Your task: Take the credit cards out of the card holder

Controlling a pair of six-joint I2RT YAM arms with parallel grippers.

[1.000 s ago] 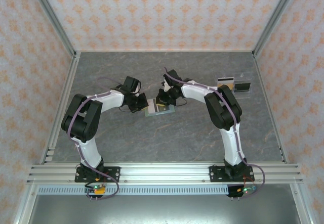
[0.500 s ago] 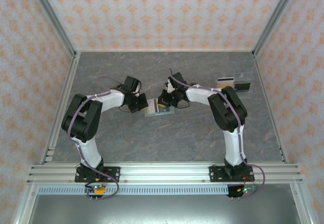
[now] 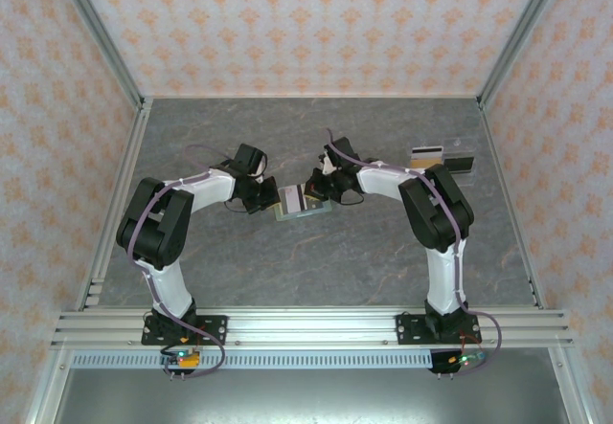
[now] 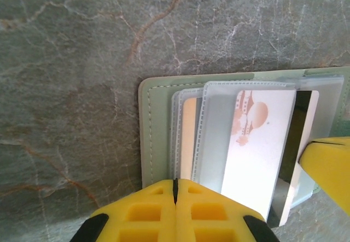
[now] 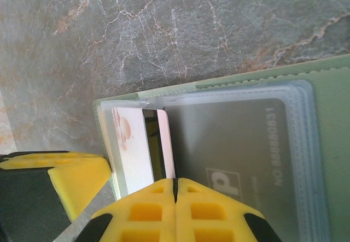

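Yellow fingers of the right gripper (image 5: 175, 183) have just pressed together on the white card (image 5: 134, 143), which sits partway out of the wallet (image 5: 333, 116) lying open mid-table (image 3: 383, 252). The left gripper (image 4: 175, 184), fingers together, pins the wallet's edge, so the card looks ready to be pulled out.

surface: grey marble-veined tabletop (image 3: 316, 261) across centre frame; walls: cream panels with orange floral print (image 3: 306, 22) at top, left and right; frame: silver aluminium posts (image 3: 96, 36) slanting from the upper corners; front: slotted aluminium rail (image 3: 306, 326) along bottom, plain grey metal sheet (image 3: 306, 395) below it; light: even, soft
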